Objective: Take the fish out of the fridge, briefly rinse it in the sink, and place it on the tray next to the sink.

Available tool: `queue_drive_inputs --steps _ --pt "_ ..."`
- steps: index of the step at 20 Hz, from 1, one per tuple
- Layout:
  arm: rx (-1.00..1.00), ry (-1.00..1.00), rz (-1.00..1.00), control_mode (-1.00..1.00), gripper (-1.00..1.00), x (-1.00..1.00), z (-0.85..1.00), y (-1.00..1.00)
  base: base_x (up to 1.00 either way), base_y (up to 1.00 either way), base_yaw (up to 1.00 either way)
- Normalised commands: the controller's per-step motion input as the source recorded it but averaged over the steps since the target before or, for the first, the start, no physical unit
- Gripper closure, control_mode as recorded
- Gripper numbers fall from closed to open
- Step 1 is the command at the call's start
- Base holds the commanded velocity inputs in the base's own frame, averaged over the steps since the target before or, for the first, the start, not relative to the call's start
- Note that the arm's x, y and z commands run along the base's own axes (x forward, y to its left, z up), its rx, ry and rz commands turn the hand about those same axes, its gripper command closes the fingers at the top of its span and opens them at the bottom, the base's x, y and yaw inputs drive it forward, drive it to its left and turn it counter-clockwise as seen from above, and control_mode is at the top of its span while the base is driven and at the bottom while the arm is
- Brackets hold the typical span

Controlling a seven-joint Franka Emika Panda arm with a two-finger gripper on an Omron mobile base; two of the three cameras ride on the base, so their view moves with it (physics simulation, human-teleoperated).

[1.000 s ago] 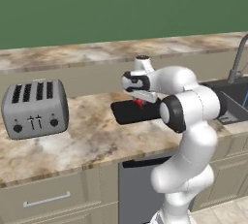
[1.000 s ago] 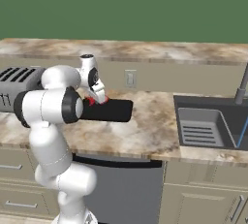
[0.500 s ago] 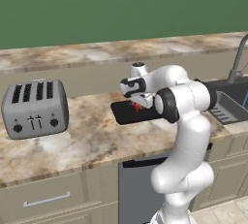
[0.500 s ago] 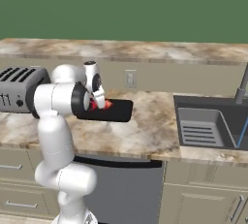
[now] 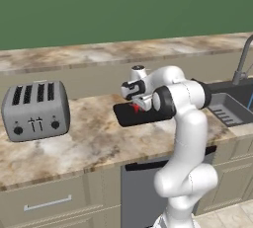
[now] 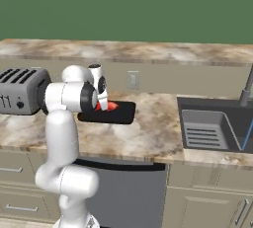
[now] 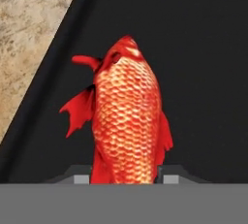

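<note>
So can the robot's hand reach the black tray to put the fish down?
Probably yes. The gripper, shut on the fish, hangs right over the tray, and nothing stands between them.

A long counter (image 5: 99, 148) of mottled beige and brown stone runs across both base views, over pale wooden cupboard fronts. A silver four-slot toaster (image 5: 35, 109) stands on it toward the left end. The black tray (image 5: 143, 114) lies flat on the stone near the middle, well apart from the toaster. Toward the right, the dark sink (image 6: 217, 123) is set into the counter, with a grey ribbed rack (image 6: 203, 131) inside the basin.
</note>
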Motion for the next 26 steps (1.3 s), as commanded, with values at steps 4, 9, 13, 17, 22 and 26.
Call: queue_drive_inputs --steps 4,9,13,17,22,26 --pt "0.0 0.0 -0.03 -1.0 1.0 0.41 -0.04 -0.03 0.0 0.0 0.0" --pt "0.0 0.0 0.0 -1.0 -1.0 0.08 0.02 0.0 0.0 0.0 0.0" --pt "0.05 0.0 -0.07 -1.0 -1.0 -0.53 0.53 -0.04 0.0 0.0 0.0" --pt "0.09 -0.03 -0.09 -1.0 -1.0 -0.94 0.98 -0.34 0.0 0.0 0.0" --pt "0.04 -0.33 -0.05 -1.0 -1.0 -1.0 1.0 -0.42 0.0 0.0 0.0" --pt "0.0 -0.58 -0.01 -1.0 -1.0 -1.0 1.0 -0.25 0.0 0.0 0.0"
